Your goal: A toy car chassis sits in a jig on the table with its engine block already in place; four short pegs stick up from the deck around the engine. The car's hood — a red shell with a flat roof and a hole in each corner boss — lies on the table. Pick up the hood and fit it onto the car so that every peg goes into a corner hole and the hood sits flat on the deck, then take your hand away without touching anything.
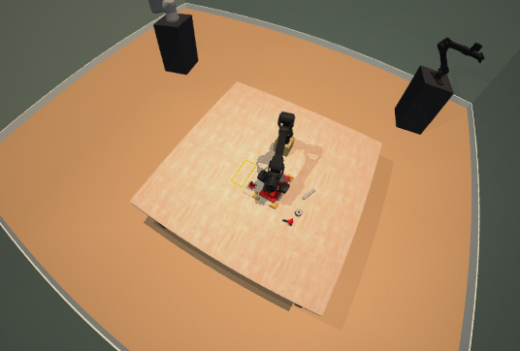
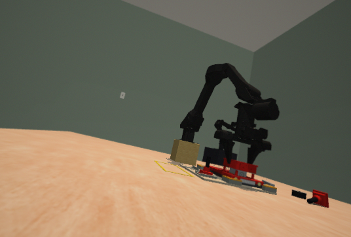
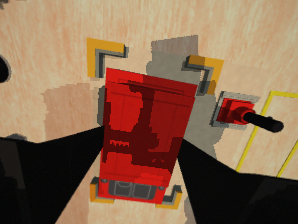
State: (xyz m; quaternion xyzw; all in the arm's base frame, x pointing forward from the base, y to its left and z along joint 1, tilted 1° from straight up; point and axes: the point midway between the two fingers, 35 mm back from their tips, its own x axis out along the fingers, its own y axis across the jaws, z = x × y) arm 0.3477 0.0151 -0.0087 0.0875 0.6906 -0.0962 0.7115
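Note:
My gripper is shut on the red hood, with one black finger on each long side. The hood hangs low over the car chassis, which sits in the jig with orange corner brackets. In the exterior view the grey engine block shows just under the hood. The hood covers the deck in the wrist view, so the pegs and corner holes are hidden. I cannot tell whether the hood touches the deck.
A red block with a black handle lies beside the jig, next to a yellow outlined rectangle. A grey rod, a grey wheel and a red knobbed part lie nearby. The arm's tan base stands behind.

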